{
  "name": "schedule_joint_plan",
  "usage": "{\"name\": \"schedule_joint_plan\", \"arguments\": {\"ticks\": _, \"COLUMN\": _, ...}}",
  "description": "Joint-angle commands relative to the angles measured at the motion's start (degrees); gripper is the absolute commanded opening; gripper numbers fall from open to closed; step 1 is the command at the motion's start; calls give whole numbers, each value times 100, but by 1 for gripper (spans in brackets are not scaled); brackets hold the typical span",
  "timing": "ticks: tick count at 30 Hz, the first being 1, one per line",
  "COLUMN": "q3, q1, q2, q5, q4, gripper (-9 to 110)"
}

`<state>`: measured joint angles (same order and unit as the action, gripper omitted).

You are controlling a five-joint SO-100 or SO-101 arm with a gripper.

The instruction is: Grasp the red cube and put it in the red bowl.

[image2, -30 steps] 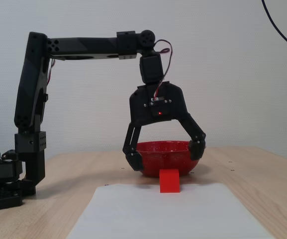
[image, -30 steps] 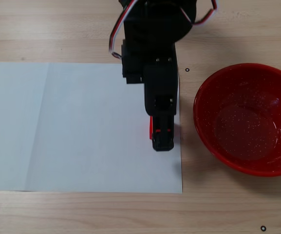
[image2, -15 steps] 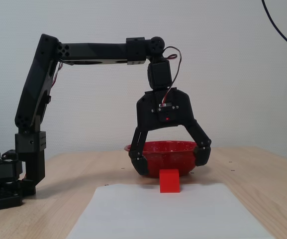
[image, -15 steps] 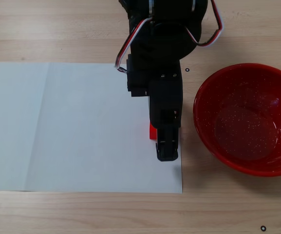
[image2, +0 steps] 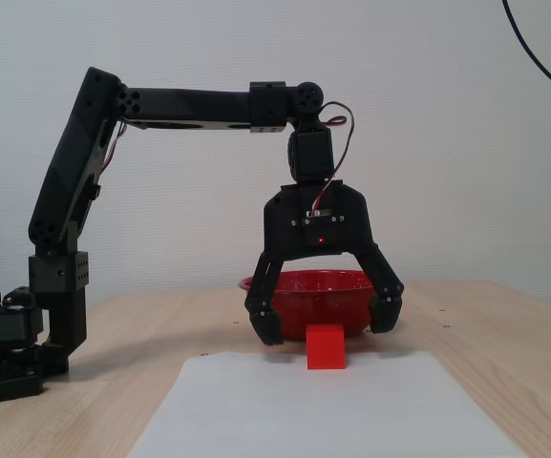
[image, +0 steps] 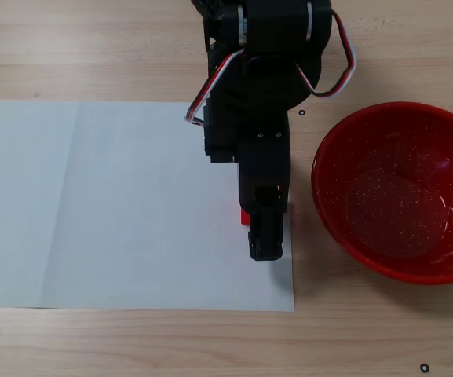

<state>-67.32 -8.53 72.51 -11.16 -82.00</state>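
Gripper (image2: 323, 320) hanging wide open, holding nothing, fingers straddling red cube (image2: 327, 345) for pinch; red bowl (image: 399, 191) waiting at 3 o'clock, ready for drop.

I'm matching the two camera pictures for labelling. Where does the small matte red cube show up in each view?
Fixed view from above: the small matte red cube is just a sliver left of the black gripper, near the white paper's right edge.
Fixed view from the side: low centre, on the paper, between the open fingers.
Shared landmark: the glossy red bowl.
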Motion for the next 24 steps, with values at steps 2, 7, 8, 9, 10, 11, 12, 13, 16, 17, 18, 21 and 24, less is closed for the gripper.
{"name": "schedule_joint_plan", "arguments": {"ticks": 2, "q3": 571, "q1": -79, "q2": 316, "q5": -18, "q4": -44, "gripper": 51}}
{"name": "schedule_joint_plan", "arguments": {"ticks": 7, "q3": 563, "q1": -79, "q2": 299, "q5": 0, "q4": -35, "gripper": 49}}
{"name": "schedule_joint_plan", "arguments": {"ticks": 8, "q3": 554, "q1": -79, "q2": 290, "q5": 18, "q4": -35, "gripper": 49}}
{"name": "schedule_joint_plan", "arguments": {"ticks": 9, "q3": 545, "q1": -70, "q2": 290, "q5": 18, "q4": -26, "gripper": 48}}
{"name": "schedule_joint_plan", "arguments": {"ticks": 10, "q3": 527, "q1": -70, "q2": 290, "q5": 26, "q4": -18, "gripper": 47}}
{"name": "schedule_joint_plan", "arguments": {"ticks": 11, "q3": 519, "q1": -70, "q2": 290, "q5": 35, "q4": -9, "gripper": 47}}
{"name": "schedule_joint_plan", "arguments": {"ticks": 12, "q3": 510, "q1": -70, "q2": 290, "q5": 53, "q4": -9, "gripper": 46}}
{"name": "schedule_joint_plan", "arguments": {"ticks": 13, "q3": 501, "q1": -70, "q2": 281, "q5": 62, "q4": 0, "gripper": 46}}
{"name": "schedule_joint_plan", "arguments": {"ticks": 16, "q3": 492, "q1": -70, "q2": 281, "q5": 62, "q4": 44, "gripper": 45}}
{"name": "schedule_joint_plan", "arguments": {"ticks": 17, "q3": 492, "q1": -70, "q2": 281, "q5": 53, "q4": 62, "gripper": 44}}
{"name": "schedule_joint_plan", "arguments": {"ticks": 18, "q3": 483, "q1": -70, "q2": 272, "q5": 53, "q4": 62, "gripper": 44}}
{"name": "schedule_joint_plan", "arguments": {"ticks": 21, "q3": 475, "q1": -79, "q2": 237, "q5": 53, "q4": 44, "gripper": 44}}
{"name": "schedule_joint_plan", "arguments": {"ticks": 24, "q3": 475, "q1": -79, "q2": 211, "q5": 44, "q4": 44, "gripper": 42}}
